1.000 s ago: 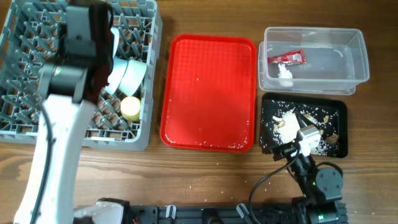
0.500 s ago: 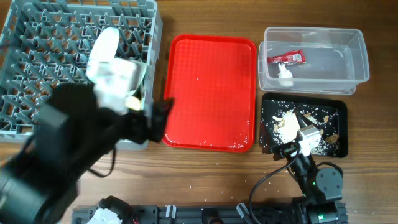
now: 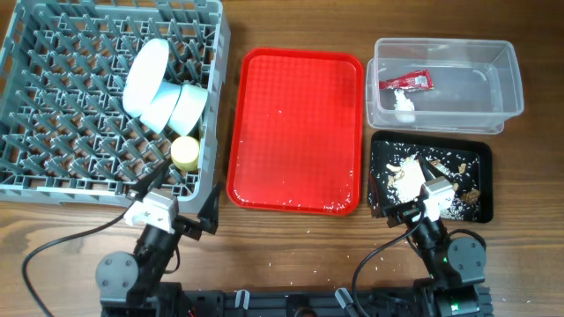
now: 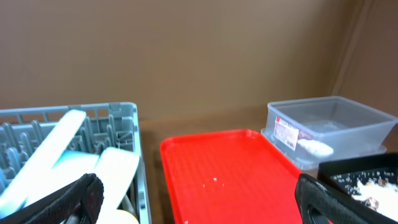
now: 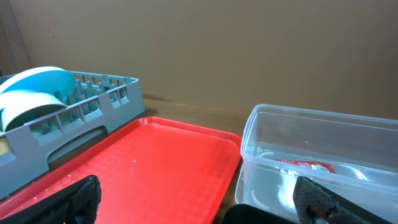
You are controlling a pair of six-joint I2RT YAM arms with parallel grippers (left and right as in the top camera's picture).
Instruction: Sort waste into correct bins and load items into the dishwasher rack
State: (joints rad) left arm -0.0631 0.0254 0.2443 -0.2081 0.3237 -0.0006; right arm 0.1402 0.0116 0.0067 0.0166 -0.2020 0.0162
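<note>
Dishwasher rack (image 3: 88, 189), grey and pegged, occupies far-L of table. Red serving tray (image 3: 295, 132) lies at ctr, long axis running away from robot. It is bare except for a few pale specks (image 3: 304, 208) along its near edge. Clear tub (image 3: 509, 84) stands far-R, w/ black tray (image 3: 388, 139) just in front of it, nearly touching.

In rack, R side: white plate (image 3: 145, 75) on edge, leaning. Two white bowls (image 3: 188, 107) on edge just beside plate. Small yellow cup (image 3: 185, 152) just nearer robot, by rack's R wall. Fork and spoon not made out in any view.

In tub: red sauce packet (image 3: 405, 83), w/ crumpled white scrap (image 3: 404, 103) just beside it. On black tray: beige crumbs (image 3: 407, 172), heaped toward its L half.

L gripper (image 4: 199, 190) is held well above table, in front of rack's R corner. Its fingers are spread wide w/ nothing between them. R gripper (image 5: 196, 190) is held raised by black tray, likewise wide apart and empty.

Judgement: sorting and loading look all but complete. If anything is left, it is the specks on red tray. These lie fwd of both grippers and between them, i.e. R of L gripper and L of R gripper, neither clearly nearer. R arm is the one next to black tray, so prob. the better choice. Specks look too fine for a pinch, so scattering is the risk.
</note>
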